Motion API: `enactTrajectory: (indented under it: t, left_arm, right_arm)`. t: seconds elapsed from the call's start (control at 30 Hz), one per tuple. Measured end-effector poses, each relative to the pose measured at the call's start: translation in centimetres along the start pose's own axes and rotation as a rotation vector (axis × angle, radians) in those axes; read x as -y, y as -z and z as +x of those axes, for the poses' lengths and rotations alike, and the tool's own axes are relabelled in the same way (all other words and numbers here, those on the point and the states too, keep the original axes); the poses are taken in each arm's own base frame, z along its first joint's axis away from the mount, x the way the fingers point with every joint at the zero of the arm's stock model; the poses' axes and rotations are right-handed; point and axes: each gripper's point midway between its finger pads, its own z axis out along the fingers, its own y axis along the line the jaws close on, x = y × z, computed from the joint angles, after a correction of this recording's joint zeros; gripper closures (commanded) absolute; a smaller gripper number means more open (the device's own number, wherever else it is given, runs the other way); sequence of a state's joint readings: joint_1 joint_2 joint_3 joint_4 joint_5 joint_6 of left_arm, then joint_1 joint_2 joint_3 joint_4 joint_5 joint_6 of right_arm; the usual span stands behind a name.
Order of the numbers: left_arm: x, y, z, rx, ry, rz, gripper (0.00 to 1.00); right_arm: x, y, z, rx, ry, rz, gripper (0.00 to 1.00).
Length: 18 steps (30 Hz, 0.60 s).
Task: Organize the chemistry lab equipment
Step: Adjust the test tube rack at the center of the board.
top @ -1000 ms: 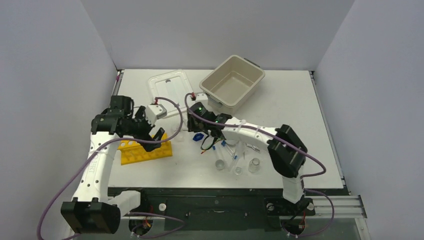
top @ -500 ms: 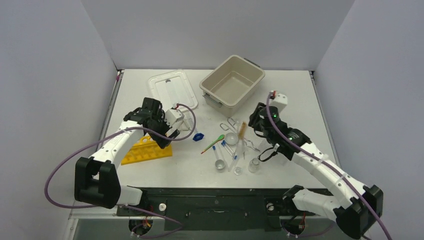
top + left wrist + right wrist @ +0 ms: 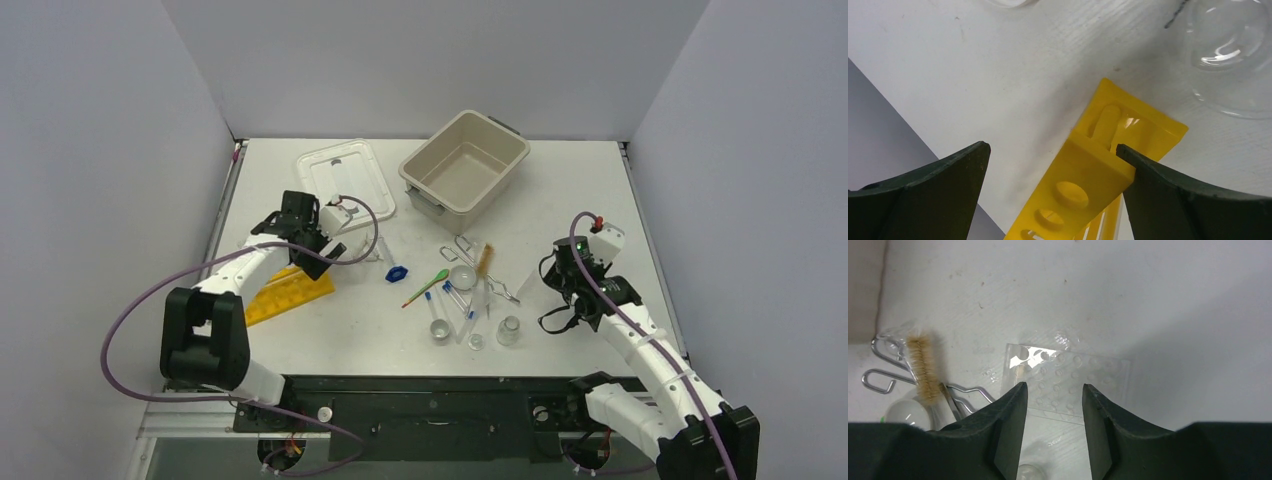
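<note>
White-shelled left arm (image 3: 238,268) and right arm (image 3: 640,345), black joints, looping purple cables (image 3: 105,352), dark wedge-shaped tool fingers (image 3: 923,197).

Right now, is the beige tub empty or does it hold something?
Empty: the tub shows only its bare floor; the glassware lies outside on the table.

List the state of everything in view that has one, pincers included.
Beige tub, upright, empty.
White lid, off, lying flat beside the tub.
Yellow rack, visible holes empty.
Beakers, upright, empty.
Left pincer, open over the rack.
Right pincer, open, holding nothing.
</note>
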<state>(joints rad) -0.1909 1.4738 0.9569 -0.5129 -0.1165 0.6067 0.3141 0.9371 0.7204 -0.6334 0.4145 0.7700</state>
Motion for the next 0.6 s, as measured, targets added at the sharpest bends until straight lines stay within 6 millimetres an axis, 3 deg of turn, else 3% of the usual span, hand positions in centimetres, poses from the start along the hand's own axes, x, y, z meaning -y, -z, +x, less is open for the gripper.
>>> enactTrajectory:
  t: [0.33,0.47,0.6]
  left_arm:
    - [-5.0,-2.6,0.8,-0.046,0.119,-0.070,0.03]
    - [-6.3,-2.5,-0.7,-0.008,0.166,-0.072,0.03]
    - [-6.3,-1.4,-3.0,0.065,0.205,-0.024,0.03]
  right_arm:
    - [1.7,-1.6,3.4,-0.074,0.029,0.064,0.60]
    - [2.1,-2.5,4.7,-0.103,0.048,0.090,0.60]
    - [2.5,-3.4,5.9,-0.133,0.068,0.116,0.61]
